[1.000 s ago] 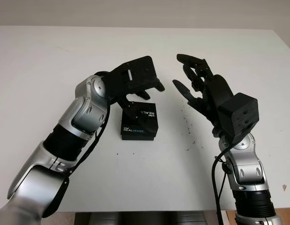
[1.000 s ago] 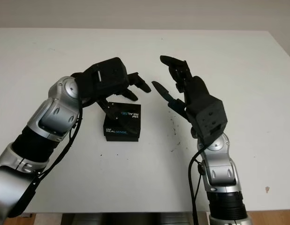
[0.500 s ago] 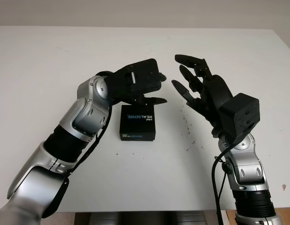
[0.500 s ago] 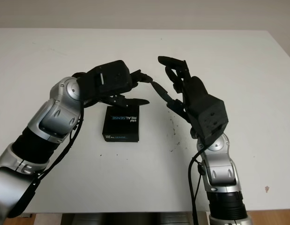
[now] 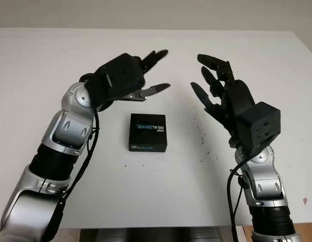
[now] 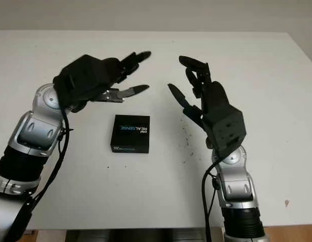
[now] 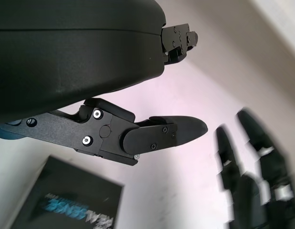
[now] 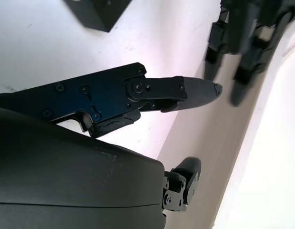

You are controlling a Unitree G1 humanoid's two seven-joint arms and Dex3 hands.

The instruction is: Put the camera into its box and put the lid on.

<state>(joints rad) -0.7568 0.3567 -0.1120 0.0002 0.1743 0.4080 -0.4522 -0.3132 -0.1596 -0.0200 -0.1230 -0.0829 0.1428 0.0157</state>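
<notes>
The closed black box [image 5: 148,132] lies on the white surface [image 5: 55,65], below and between the two raised hands. The left hand [image 5: 145,75] hovers released beyond it; the right hand [image 5: 216,85] hangs released beside it, holding nothing.

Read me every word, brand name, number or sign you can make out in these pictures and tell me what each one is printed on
"intel REALSENSE" - printed on the lid of the closed flat black cardboard box on the white table, lettering upside down in the head views.
"REALSENSE" repeated in blue along the lid edge nearest the robot.
Blurred blue lettering on that box in the left wrist view: too smeared to read fully.
No readable text on the open left hand or open right hand.
</notes>
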